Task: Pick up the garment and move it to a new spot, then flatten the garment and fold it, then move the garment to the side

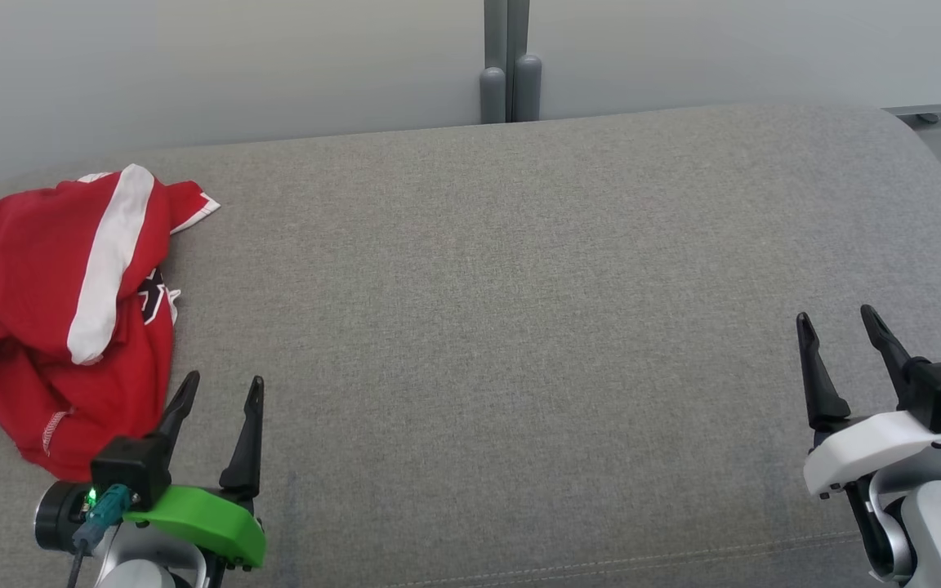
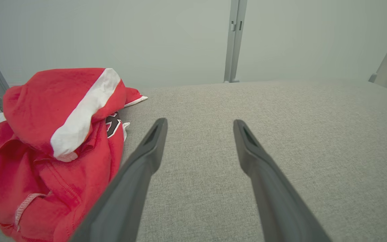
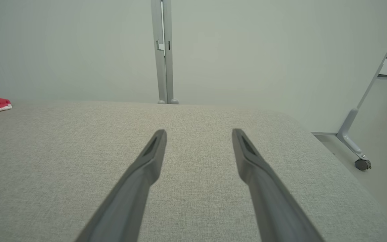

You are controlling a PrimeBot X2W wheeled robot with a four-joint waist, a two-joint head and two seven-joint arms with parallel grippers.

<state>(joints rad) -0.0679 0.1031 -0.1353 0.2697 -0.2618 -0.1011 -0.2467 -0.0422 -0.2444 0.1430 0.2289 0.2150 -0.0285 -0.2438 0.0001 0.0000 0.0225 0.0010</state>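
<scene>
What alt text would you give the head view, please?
A crumpled red and white garment lies at the left end of a grey cushion. The left gripper is open beside it; the right gripper is open at the far right.

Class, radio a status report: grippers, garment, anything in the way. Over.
Left gripper open, empty, beside garment. Right gripper open, empty. Garment crumpled, left end of cushion. Path unobstructed.

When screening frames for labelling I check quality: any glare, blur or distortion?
Head view: soft even light, no glare, red garment sharp. Left wrist view: left end effector looms large, slightly soft. Right wrist view: wide-angle stretch toward edges, cushion weave clear.
</scene>
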